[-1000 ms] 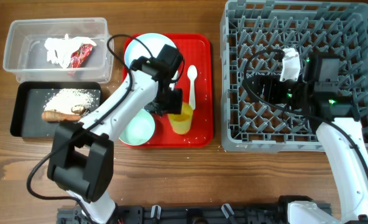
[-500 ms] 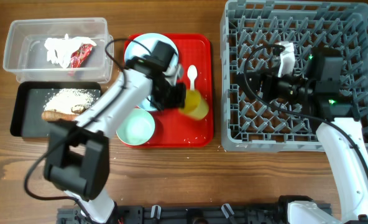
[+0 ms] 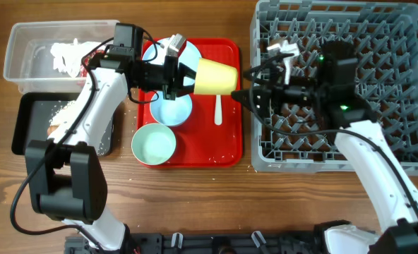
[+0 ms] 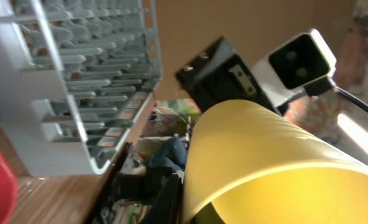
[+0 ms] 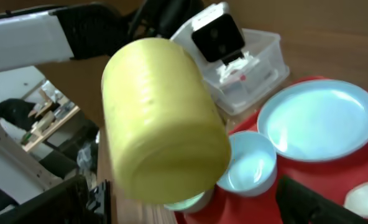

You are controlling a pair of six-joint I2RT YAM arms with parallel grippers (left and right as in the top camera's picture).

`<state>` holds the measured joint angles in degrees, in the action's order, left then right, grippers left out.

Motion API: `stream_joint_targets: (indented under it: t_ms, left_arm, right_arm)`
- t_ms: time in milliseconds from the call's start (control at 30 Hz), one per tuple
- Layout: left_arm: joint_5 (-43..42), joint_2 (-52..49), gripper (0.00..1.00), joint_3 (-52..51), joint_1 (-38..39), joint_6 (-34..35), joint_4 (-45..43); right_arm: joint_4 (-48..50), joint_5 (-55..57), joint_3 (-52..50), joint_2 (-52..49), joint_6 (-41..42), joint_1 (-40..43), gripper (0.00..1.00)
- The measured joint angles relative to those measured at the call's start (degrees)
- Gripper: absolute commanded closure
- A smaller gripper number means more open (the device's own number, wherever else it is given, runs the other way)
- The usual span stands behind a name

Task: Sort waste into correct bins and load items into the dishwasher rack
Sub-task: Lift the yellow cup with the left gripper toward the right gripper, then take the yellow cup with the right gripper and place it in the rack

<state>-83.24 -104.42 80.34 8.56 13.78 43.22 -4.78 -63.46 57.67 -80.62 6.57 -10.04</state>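
Clamping the yellow cup (image 3: 216,77) sideways, the left hand (image 3: 186,77) is risking a drop before the spread right hand (image 3: 248,95) closes.

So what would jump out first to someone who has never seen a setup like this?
Most likely the yellow cup, held on its side in the air above the red tray by the left gripper. Just beside it, the right gripper reaches toward the cup with its jaws open, coming from over the large grey rack on the right of the table.
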Motion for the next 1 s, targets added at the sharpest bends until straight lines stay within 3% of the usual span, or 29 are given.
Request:
stream_joint_targets:
  t_ms: [200, 333, 467, 567, 700, 800, 1000]
  left_arm:
    - [-3.1, 0.0, 0.96, 0.0, 1.4, -0.2, 1.3]
    - [-3.0, 0.0, 0.96, 0.0, 2.3, -0.2, 1.3]
    - [-3.5, 0.0, 0.96, 0.0, 2.3, -0.2, 1.4]
    - [-3.8, 0.0, 0.95, 0.0, 2.1, -0.3, 1.3]
    - [-3.9, 0.0, 0.8, 0.0, 2.2, -0.4, 1.3]
    - [-3.6, 0.1, 0.76, 0.0, 2.3, -0.6, 1.3]
    - [1.1, 0.1, 0.68, 0.1, 2.3, -0.6, 1.3]
  right_arm:
    - [11.3, -1.6, 0.0, -2.0, 3.0, -1.6, 0.19]
    - [12.0, -3.2, 0.0, -2.0, 4.3, -1.9, 0.24]
    - [12.5, -2.8, 0.0, -2.0, 4.8, -3.9, 0.43]
    - [12.8, -2.8, 0.0, -2.0, 5.4, -4.0, 0.51]
    - [12.7, -2.6, 0.0, -2.0, 5.4, -3.6, 0.53]
    - [11.4, -2.8, 0.0, -2.0, 5.5, -0.9, 0.53]
    - [0.1, 2.7, 0.1, -2.1, 4.9, 14.9, 0.5]
